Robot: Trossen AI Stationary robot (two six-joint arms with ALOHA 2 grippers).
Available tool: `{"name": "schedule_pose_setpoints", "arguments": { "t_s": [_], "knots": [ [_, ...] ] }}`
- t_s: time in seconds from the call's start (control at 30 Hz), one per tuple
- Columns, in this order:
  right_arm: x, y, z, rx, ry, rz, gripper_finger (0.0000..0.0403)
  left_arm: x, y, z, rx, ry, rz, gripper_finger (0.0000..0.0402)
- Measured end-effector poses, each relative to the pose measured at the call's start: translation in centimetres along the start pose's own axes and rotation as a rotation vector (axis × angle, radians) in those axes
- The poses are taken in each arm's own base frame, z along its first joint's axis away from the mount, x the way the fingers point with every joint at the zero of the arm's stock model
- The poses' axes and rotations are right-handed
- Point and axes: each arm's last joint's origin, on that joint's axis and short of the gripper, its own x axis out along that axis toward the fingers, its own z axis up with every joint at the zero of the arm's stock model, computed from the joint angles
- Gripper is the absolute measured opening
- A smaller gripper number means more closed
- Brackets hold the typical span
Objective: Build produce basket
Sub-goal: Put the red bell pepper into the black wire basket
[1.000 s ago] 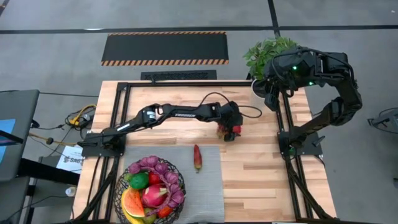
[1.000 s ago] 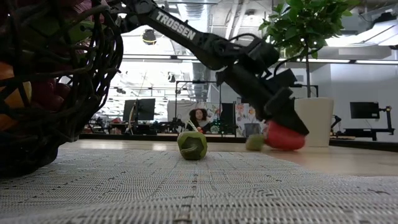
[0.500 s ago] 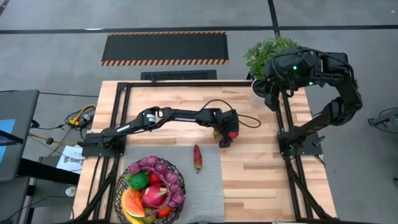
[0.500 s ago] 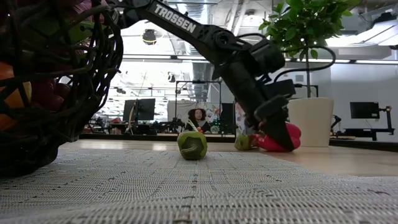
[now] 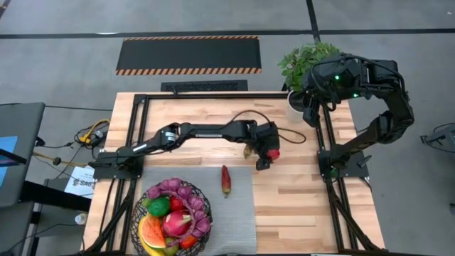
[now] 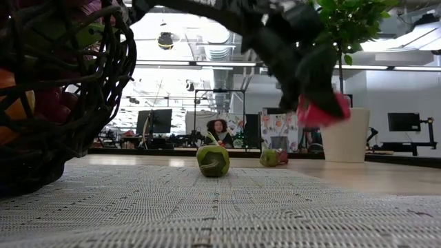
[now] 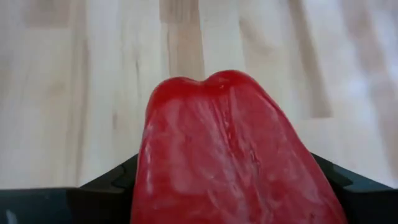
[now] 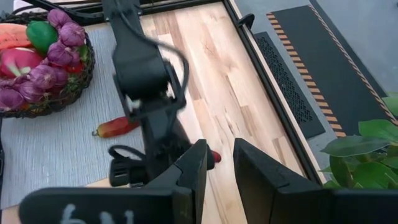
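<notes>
Red pepper [image 7: 221, 149] fills your left wrist view, its lobes bulging between the dark fingers [image 7: 109, 183], so the left gripper [image 5: 268, 151] is clamped on it and you have it clear of the bare wood, as the low view shows it hanging above the tabletop. From overhead that gripper sits near the table's centre, a little toward 1 o'clock. Your target, the basket [image 5: 201, 199], lies at about 7 o'clock on the grey mat [image 5: 238, 213], already piled with fruit, so the carry looks like a sweep back across the mat. I judge the grip sits low on the pepper, which would let it drop cleanly over the wire rim.

One chili [image 5: 225, 180] waits on the mat just toward 6 o'clock of centre, pointing along your path; keep above it. Your right gripper [image 8: 219, 167] hangs idle at 2 o'clock beside the potted plant [image 5: 306, 60], jaws a narrow gap apart and holding nothing.
</notes>
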Motion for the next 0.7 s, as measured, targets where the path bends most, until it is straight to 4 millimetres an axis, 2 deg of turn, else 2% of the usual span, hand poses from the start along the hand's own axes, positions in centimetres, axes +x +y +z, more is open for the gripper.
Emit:
{"name": "schedule_pose_setpoints", "arguments": {
  "t_s": [0.17, 0.33, 0.5, 0.7],
  "knots": [
    [0.0, 0.0, 0.0, 0.0, 0.0, 0.0, 0.0104, -5.9, -1.1, 1.6, -0.034, -0.028, 0.004, 0.0248],
    [0.0, 0.0, 0.0, 0.003, -0.002, 0.0, 0.0104, -10.6, -2.8, 1.6, -0.062, 0.042, -0.005, 0.0248],
    [0.0, 0.0, 0.0, 0.028, -0.002, 0.0, 0.0104, -14.9, -7.0, 0.9, -0.051, 0.159, -0.071, 0.0249],
    [0.0, 0.0, 0.1, 0.036, -0.007, 0.001, 0.0104, -18.7, -12.7, -1.0, -0.006, 0.319, -0.087, 0.0249]
  ]
}}
